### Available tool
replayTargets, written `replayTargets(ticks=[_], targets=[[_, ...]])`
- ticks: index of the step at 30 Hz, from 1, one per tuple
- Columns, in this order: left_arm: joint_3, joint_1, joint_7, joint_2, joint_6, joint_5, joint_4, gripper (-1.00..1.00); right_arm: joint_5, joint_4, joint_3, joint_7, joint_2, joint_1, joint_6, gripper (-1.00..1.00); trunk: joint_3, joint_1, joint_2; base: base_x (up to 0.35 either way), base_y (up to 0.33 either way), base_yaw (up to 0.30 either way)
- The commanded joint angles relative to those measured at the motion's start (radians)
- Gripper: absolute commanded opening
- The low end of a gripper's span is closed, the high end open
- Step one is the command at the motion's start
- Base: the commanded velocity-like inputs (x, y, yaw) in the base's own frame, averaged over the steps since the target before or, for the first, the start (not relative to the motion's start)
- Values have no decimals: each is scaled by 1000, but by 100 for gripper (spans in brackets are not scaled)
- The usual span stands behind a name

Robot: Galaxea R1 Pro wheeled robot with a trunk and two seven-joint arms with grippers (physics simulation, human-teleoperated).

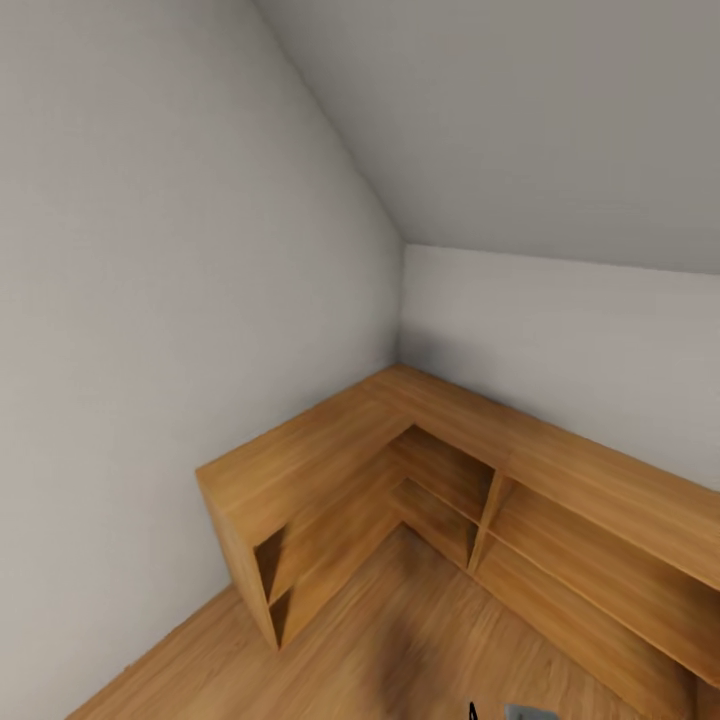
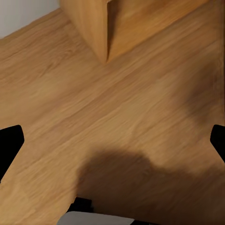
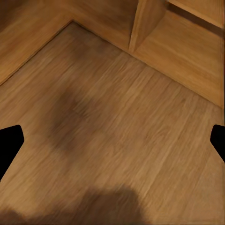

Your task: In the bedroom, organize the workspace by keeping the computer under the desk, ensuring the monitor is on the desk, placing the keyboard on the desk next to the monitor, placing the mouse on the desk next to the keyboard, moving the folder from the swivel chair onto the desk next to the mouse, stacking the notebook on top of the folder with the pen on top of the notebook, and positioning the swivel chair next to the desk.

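The desk, the swivel chair and the task's other things are out of view. In the left wrist view my left gripper point(image 2: 112, 145) hangs open over bare wooden floor, its black fingertips point(image 2: 10, 145) far apart at the picture's two edges with nothing between them. My right gripper point(image 3: 112, 143) is open in the same way, with wide-set black fingertips point(image 3: 9, 143) above the floor and nothing held.
A low L-shaped light-wood shelf unit point(image 1: 400, 440) with open compartments fills the room's corner, under white walls and a sloped ceiling. Its end panel point(image 2: 101, 28) and a divider point(image 3: 145, 23) stand close ahead of the grippers. Wooden floor point(image 1: 400, 650) lies before it.
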Motion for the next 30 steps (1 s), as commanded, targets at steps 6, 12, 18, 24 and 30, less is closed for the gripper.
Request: replayTargets(ticks=[6,12,18,24,30], targets=[[4,-1,5,0,-3,-11,0,100,-6,2,9,-4,1,-1,-3,100,-2,1,-2,244,159,-271],[4,-1,5,0,-3,-11,0,100,-6,2,9,-4,2,-1,-3,100,-2,1,-2,279,159,-228],[4,-1,5,0,-3,-11,0,100,-6,2,9,-4,3,-1,-3,100,-2,1,-2,282,91,-71],[4,-1,5,0,-3,-11,0,100,-6,2,9,-4,3,-1,-3,100,-2,1,-2,207,21,-24],[4,-1,5,0,-3,-11,0,100,-6,2,9,-4,4,-1,-3,100,1,1,-2,67,5,-137]])
